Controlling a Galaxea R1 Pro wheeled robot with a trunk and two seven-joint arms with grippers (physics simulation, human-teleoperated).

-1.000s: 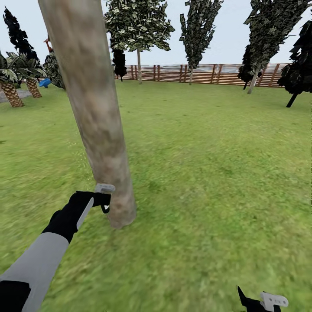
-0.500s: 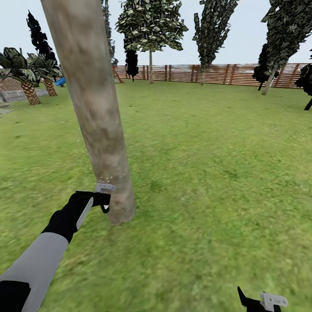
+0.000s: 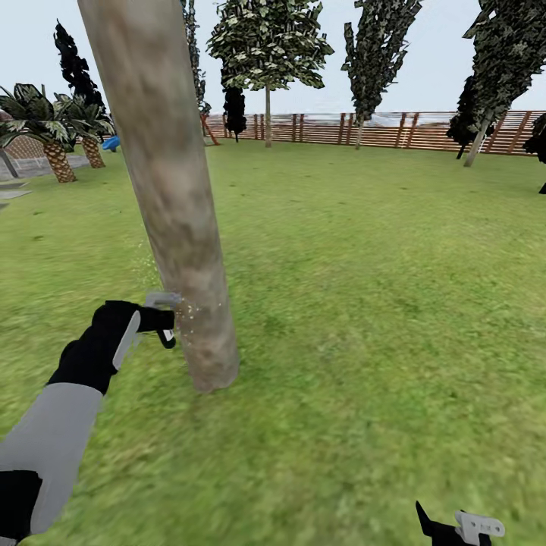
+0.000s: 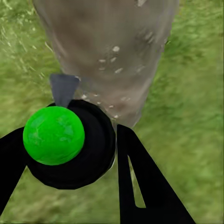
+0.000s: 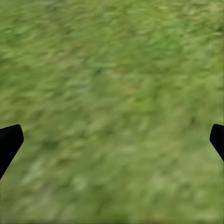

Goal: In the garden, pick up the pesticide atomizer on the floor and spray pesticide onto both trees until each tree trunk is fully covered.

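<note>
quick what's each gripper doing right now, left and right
Left gripper: shut on the pesticide atomizer, aimed at the tree trunk.
Right gripper: open, nothing held, over grass.

1 thick grey-brown trunk [image 3: 171, 189] near left. 1 atomizer [image 4: 63, 140]. 2 grippers: left [image 3: 168, 322], right [image 3: 455, 527]. 2 palms [image 3: 45, 133] far left. 1 slat fence [image 3: 379, 129] far.
</note>
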